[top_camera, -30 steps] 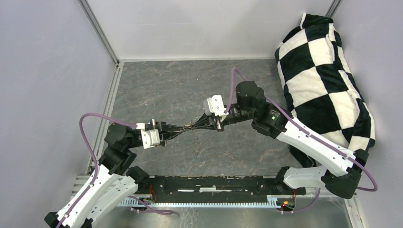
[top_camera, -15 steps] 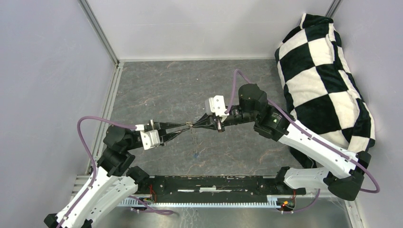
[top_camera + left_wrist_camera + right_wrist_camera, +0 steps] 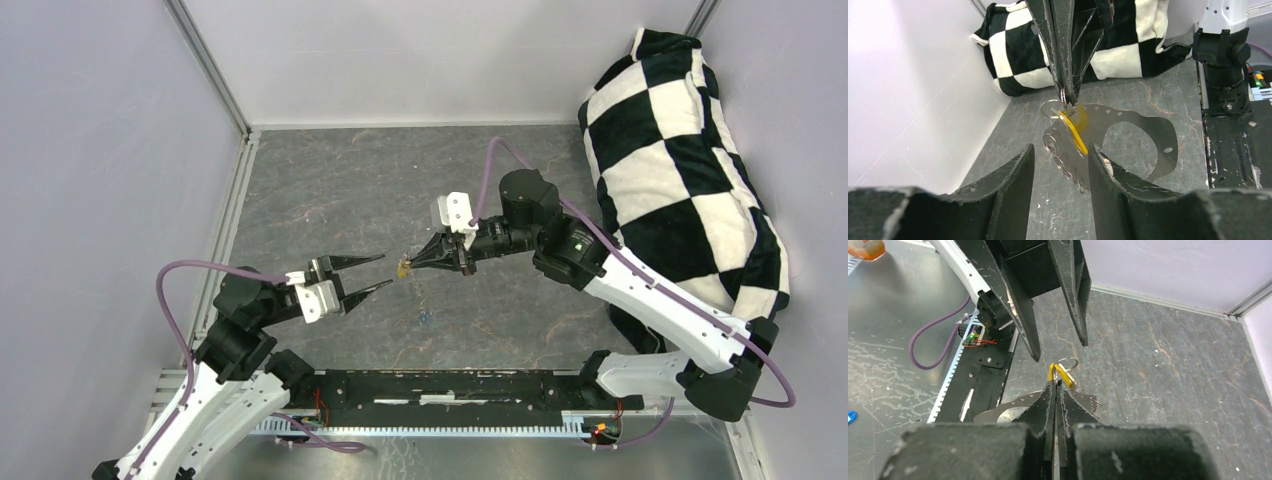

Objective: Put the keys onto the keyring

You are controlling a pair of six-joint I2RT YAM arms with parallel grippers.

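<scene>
My right gripper (image 3: 413,265) is shut on the keyring (image 3: 1143,117), a thin grey curved band with small holes that hangs under its tips (image 3: 1055,383). The gold key (image 3: 1073,131) with its yellow head sits right at the pinch, beside a small wire ring (image 3: 1053,108). It shows yellow in the top view (image 3: 403,267). A short chain (image 3: 1060,160) dangles from the band. My left gripper (image 3: 388,270) stands open a little left of the key, nothing between its fingers (image 3: 1015,185). A blue spot shows below the right gripper's tips in the top view.
A black-and-white chequered cushion (image 3: 680,160) fills the right side against the wall. White walls close the table on the left and back. The arms' black base rail (image 3: 450,385) runs along the near edge.
My left gripper has opened, let go and drawn back to the left, away from the right gripper's tips. The right gripper stays shut, with the gold key now showing at its tips.
</scene>
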